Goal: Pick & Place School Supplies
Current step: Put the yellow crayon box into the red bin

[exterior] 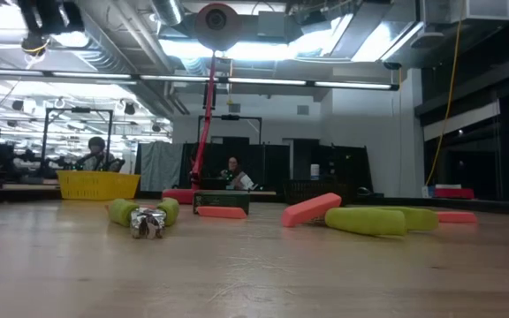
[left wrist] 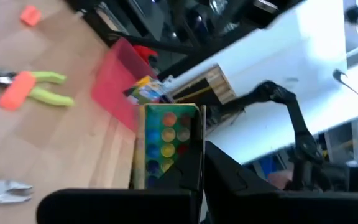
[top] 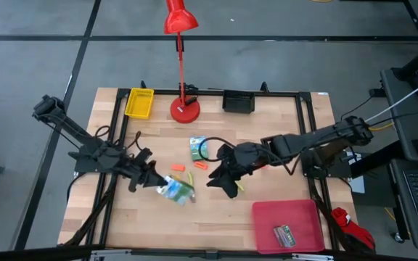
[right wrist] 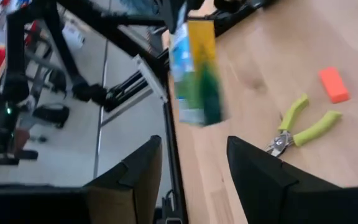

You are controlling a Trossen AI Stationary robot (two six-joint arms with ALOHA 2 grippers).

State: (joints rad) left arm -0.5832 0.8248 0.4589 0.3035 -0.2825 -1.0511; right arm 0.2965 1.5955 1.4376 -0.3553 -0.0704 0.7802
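From above, the left gripper point(top: 153, 183) pinches a printed pack point(top: 175, 190) well above the desk point(top: 216, 217); another pack point(top: 285, 235) lies in the red tray point(top: 267, 217). The right gripper point(top: 227, 185) hovers mid-desk. Its wrist view shows its fingers point(right wrist: 257, 171) spread, with yellow-green pliers point(right wrist: 303, 127) on the wood.

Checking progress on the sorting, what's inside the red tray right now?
One flat printed pack lies inside the red tray, toward the middle of its front edge. The rest of the tray floor shows bare. Anything under that pack is covered.
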